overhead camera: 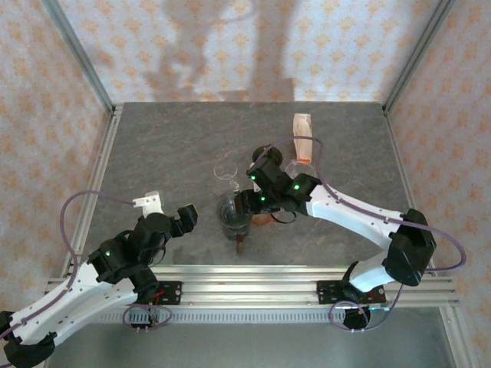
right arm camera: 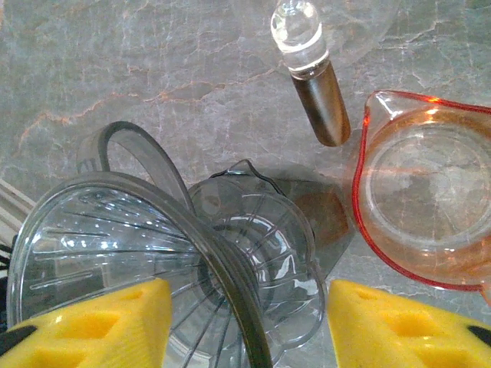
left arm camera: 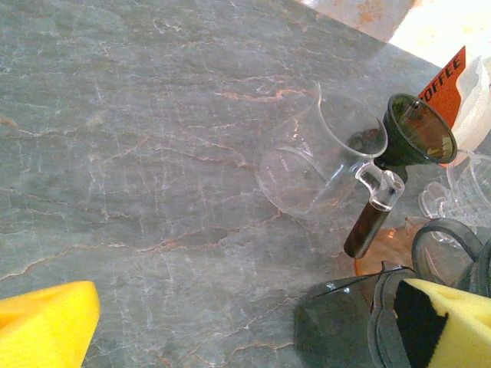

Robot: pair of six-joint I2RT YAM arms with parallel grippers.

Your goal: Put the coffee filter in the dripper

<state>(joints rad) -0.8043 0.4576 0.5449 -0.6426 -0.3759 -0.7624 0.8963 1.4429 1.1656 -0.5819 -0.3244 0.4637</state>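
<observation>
The dripper [right arm camera: 253, 253] is a smoky clear ribbed cone with a loop handle. It sits at mid-table [overhead camera: 232, 217] and looks tipped, with its wide rim to the left in the right wrist view. My right gripper [right arm camera: 249, 322] stands open around it, one yellow pad on each side, and the right pad [right arm camera: 406, 326] is clear of its base. In the top view the right gripper [overhead camera: 241, 202] is over the dripper. My left gripper [overhead camera: 186, 217] is open and empty just left of the dripper [left arm camera: 337, 326]. A coffee filter on its own is hidden. A tan and orange packet marked COFFEE [overhead camera: 304, 138] lies behind.
A clear cup with an orange rim [right arm camera: 422, 199] stands right beside the dripper. Behind it are a glass beaker [left arm camera: 307, 165] with a brown-tipped handle [left arm camera: 367, 226], a dark funnel [left arm camera: 418, 130] and a clear measuring cup [left arm camera: 464, 192]. Bare stone tabletop [overhead camera: 161, 153] spreads left.
</observation>
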